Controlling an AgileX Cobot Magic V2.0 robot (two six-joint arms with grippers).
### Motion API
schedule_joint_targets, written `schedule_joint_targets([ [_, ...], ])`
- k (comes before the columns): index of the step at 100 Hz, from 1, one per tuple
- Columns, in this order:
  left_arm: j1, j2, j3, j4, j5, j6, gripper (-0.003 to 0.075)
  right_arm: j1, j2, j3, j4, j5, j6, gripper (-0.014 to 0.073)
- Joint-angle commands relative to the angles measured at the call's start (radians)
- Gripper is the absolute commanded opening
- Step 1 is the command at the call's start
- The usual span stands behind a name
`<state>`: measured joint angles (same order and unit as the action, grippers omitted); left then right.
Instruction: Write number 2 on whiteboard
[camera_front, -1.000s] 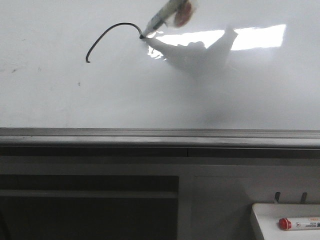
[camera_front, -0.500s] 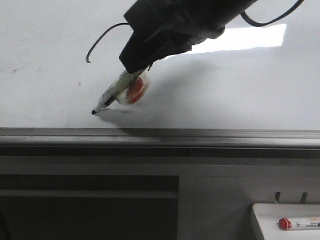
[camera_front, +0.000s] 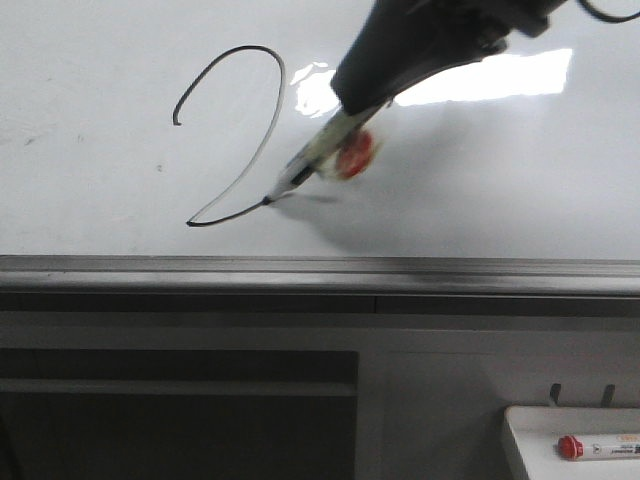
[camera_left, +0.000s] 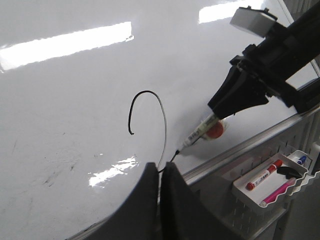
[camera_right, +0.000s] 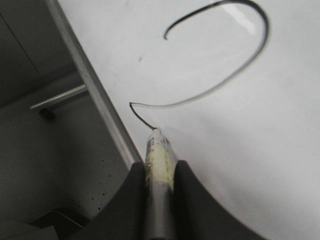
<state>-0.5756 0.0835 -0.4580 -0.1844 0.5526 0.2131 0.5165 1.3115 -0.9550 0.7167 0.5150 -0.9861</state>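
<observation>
1. Nearest in the front view, a small white tray (camera_front: 520, 425) sits at the lower right below the board; a red-capped marker (camera_front: 598, 447) lies in it.
2. Above that, the grey edge rail (camera_front: 300, 268) runs along the bottom of the whiteboard (camera_front: 90, 180).
3. The number 2 (camera_front: 268, 130) stands on the board's lower left part, just above the rail: a looped top, a long diagonal down to a sharp corner, and a short base stroke begun rightward.
4. The black marker (camera_front: 305, 165) touches the board with its tip at the end of that base stroke, tilted, with a blurred red-and-white bit beside its barrel.
5. The right gripper (camera_right: 159, 172) clamps the black marker between both fingers, jaws closed on its barrel.
6. The left gripper (camera_left: 160, 175) has its fingers pressed together with nothing between them, off the board.
7. Farthest up, a bright rectangular reflection (camera_front: 500, 75) lies on the board.
</observation>
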Motion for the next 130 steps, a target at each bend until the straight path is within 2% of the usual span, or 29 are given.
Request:
schedule_joint_targets([
  [1, 0.001, 0.012, -0.028, -0.017, -0.081, -0.012, -0.0020, -0.086, -0.074, -0.016, -0.070, -0.039, 0.016, -0.0068],
  [11, 0.001, 0.012, -0.028, -0.017, -0.081, -0.012, -0.0020, -0.173, -0.123, 0.002, -0.138, 0.005, 0.045, -0.0068],
  [23, 0.001, 0.012, -0.028, -0.017, -0.081, -0.012, -0.0020, -0.256, -0.159, 0.025, -0.147, 0.015, 0.065, -0.0068],
  [38, 0.001, 0.012, -0.028, -0.017, -0.081, -0.012, -0.0020, -0.263, -0.163, 0.029, -0.147, 0.013, 0.065, -0.0068],
  [50, 0.001, 0.012, -0.028, -0.034, -0.083, -0.012, -0.0020, -0.251, -0.209, 0.008, -0.060, 0.088, 0.059, -0.0068],
  [62, 0.001, 0.012, -0.047, -0.160, -0.122, 0.003, -0.0018, -0.198, -0.303, -0.049, 0.096, 0.178, -0.053, -0.0068],
  [67, -0.003, 0.026, -0.079, -0.201, -0.107, 0.045, 0.0007, -0.174, -0.333, -0.079, 0.170, 0.215, -0.098, -0.0068],
  [74, -0.005, 0.069, -0.137, -0.275, -0.043, 0.163, 0.0114, -0.141, -0.359, -0.121, 0.211, 0.258, -0.107, -0.0068],
  [78, -0.005, 0.117, -0.181, -0.309, 0.015, 0.236, 0.0230, -0.121, -0.363, -0.144, 0.216, 0.289, -0.107, -0.0068],
  [79, -0.005, 0.117, -0.189, -0.313, 0.024, 0.246, 0.0230, -0.114, -0.363, -0.153, 0.216, 0.295, -0.107, -0.0068],
  [84, -0.005, 0.179, -0.247, -0.335, 0.099, 0.316, 0.0360, -0.091, -0.361, -0.179, 0.216, 0.328, -0.107, -0.0068],
  [91, -0.005, 0.280, -0.342, -0.370, 0.227, 0.439, 0.0442, -0.051, -0.356, -0.199, 0.216, 0.347, -0.109, -0.0068],
  [99, -0.005, 0.411, -0.452, -0.430, 0.373, 0.588, 0.0423, 0.003, -0.351, -0.205, 0.212, 0.347, -0.120, -0.0068],
  [104, -0.005, 0.467, -0.500, -0.462, 0.421, 0.632, 0.0402, 0.044, -0.347, -0.205, 0.209, 0.347, -0.124, -0.0068],
  [119, -0.005, 0.622, -0.626, -0.523, 0.527, 0.676, 0.0344, 0.195, -0.326, -0.205, 0.173, 0.335, -0.124, -0.0068],
  [130, -0.005, 0.712, -0.674, -0.548, 0.600, 0.676, 0.0342, 0.308, -0.316, -0.205, 0.138, 0.272, -0.124, -0.0068],
])
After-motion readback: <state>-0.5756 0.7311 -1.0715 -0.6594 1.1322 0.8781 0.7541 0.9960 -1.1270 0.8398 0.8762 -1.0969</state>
